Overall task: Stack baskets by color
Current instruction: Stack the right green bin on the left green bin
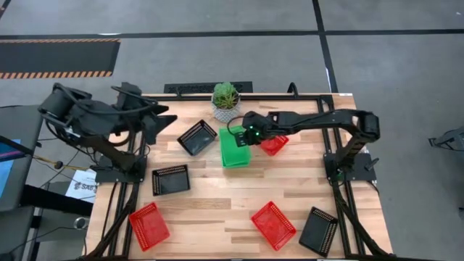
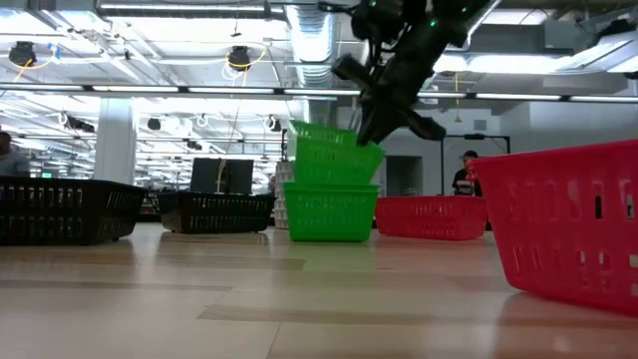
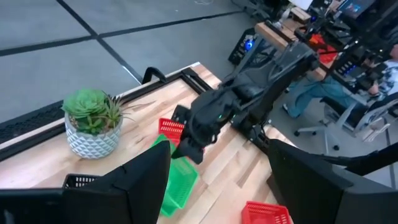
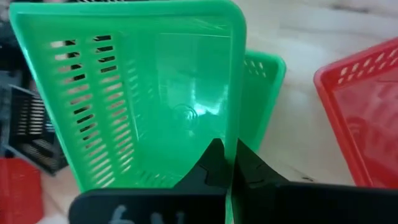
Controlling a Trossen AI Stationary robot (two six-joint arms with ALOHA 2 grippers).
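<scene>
My right gripper (image 4: 229, 152) is shut on a green basket (image 4: 155, 99), which tilts over another green basket (image 2: 331, 211) at the table's far middle (image 1: 235, 148). A red basket (image 1: 274, 145) lies just to the right of them. Two more red baskets (image 1: 149, 226) (image 1: 273, 225) rest near the front edge. Black baskets stand at the far left (image 1: 197, 138), the left (image 1: 171, 180) and the near right (image 1: 319, 230). My left gripper (image 3: 217, 199) hangs open, raised above the table's far left (image 1: 156, 122), touching nothing. My right gripper pinches one side wall of the upper green basket at its rim (image 4: 236, 124), one finger inside the basket and one outside. The fingers slant down from the table's right side. The basket is tilted (image 2: 334, 158), its underside at the rim of the green basket below.
A potted green plant (image 1: 225, 100) stands at the far edge, just behind the green baskets. Bare wood (image 1: 217, 210) stretches across the table's middle and front between the scattered baskets. People sit in the room beyond the table.
</scene>
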